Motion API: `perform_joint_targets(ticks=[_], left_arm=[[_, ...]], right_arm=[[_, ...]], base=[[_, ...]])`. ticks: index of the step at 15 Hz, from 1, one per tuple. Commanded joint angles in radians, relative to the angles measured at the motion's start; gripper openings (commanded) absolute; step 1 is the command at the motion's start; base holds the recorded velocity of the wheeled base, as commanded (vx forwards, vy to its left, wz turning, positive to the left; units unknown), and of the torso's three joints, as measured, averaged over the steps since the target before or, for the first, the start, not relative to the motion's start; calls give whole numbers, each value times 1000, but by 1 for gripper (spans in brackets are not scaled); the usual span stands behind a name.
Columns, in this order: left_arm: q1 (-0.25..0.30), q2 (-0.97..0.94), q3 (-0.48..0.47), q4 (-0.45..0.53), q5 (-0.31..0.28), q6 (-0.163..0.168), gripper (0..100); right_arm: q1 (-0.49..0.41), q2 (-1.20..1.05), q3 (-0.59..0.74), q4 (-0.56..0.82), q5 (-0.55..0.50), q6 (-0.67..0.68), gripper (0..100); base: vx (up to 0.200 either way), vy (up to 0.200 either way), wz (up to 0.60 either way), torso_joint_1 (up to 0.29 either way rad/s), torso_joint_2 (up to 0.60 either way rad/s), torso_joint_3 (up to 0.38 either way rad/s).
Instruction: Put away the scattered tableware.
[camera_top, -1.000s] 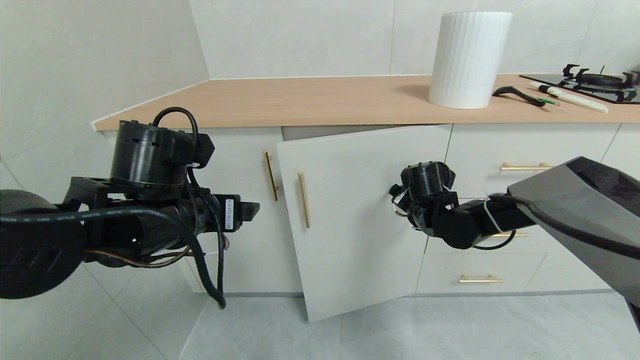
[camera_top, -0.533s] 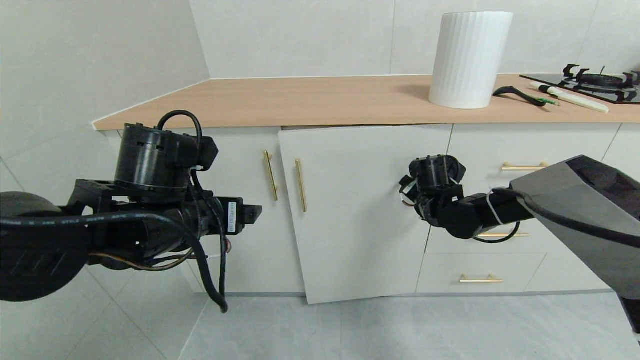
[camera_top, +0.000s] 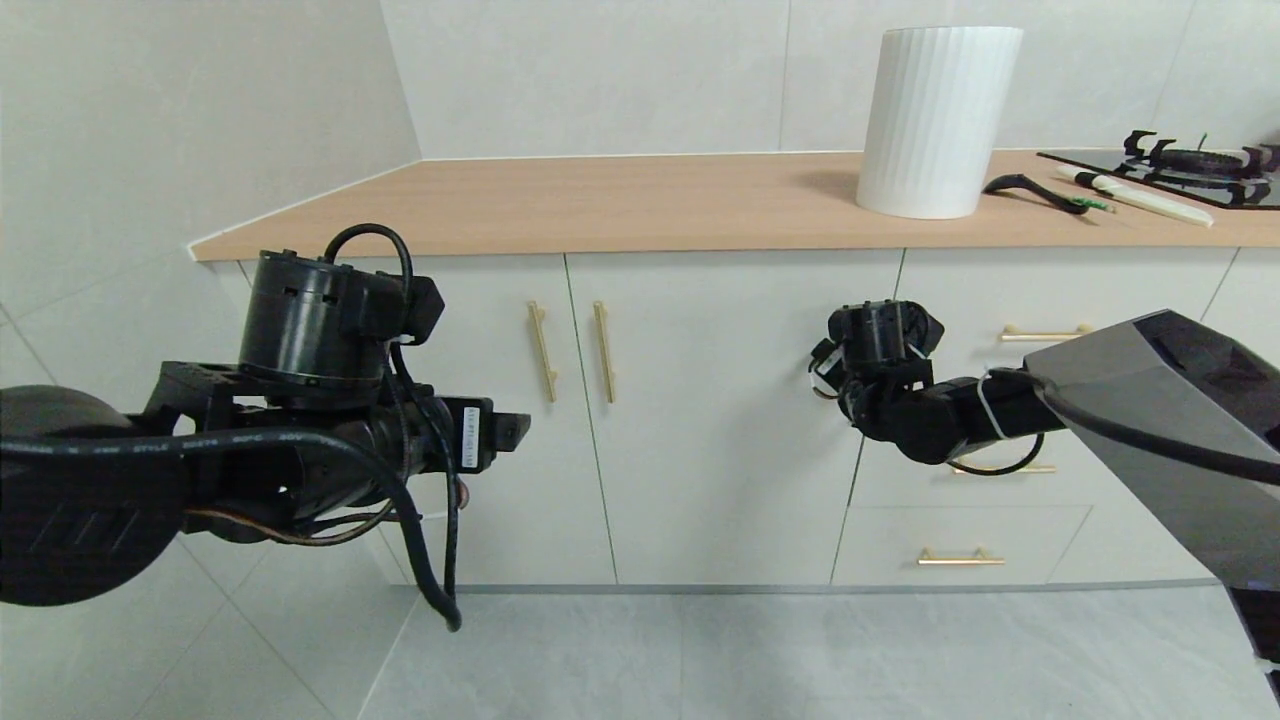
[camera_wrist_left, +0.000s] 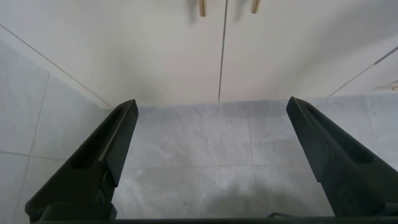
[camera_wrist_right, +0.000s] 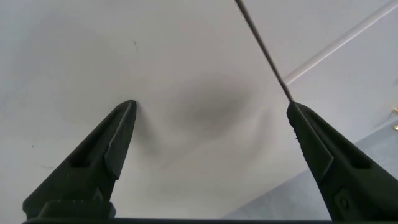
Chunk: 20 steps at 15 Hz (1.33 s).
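Right gripper (camera_wrist_right: 211, 118), claw spread wide, is close up against the cabinet door (camera_top: 720, 420) mid-frame. The door looks flush, so closing is about done, I'd say. Left gripper (camera_wrist_left: 211, 121), spread and empty, hangs over the floor (camera_wrist_left: 205, 162). Next, I reckon: back off and draw both arms out to the sides, while the black-handled utensil (camera_top: 1040, 190) and white utensil (camera_top: 1135, 192) stay on the wooden counter (camera_top: 600, 200), past the ribbed container (camera_top: 938, 120), by the hob (camera_top: 1195, 160).

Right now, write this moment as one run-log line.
cabinet door: shut | right claw: open, facing door | left claw: open, empty | utensils: on counter
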Motion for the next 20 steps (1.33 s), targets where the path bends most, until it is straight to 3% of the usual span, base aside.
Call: perform_joint_targets(ticks=[1,4,6,9,13,16,19,20], left_arm=[[0,2,0,0,0,-1,100],[-5,-8,3,0,2,-2,100],[-23,-67,32,-2,2,-5,100],[-28,-225,157,-6,6,-5,100],[-28,-575,370,-2,91,2,100],[63,-877,514,23,94,29,100],[151,-1163,565,172,91,55,100],[179,-1233,565,227,88,55,100]], right_arm=[[-2,-1,3,-1,-3,-1,100],[28,-112,81,22,0,-2,100],[53,-301,229,20,6,-19,100],[56,-631,503,14,58,-143,100],[56,-1117,937,14,64,-286,100],[47,-1530,1151,22,63,-479,100],[-108,-1849,1325,25,89,-711,100],[-116,-1944,1350,51,100,-760,100]], base=[[0,0,0,0,0,0],[0,0,0,0,0,0],[0,0,0,0,0,0],[0,0,0,0,0,0],[0,0,0,0,0,0],[0,0,0,0,0,0],[0,0,0,0,0,0],[0,0,0,0,0,0]])
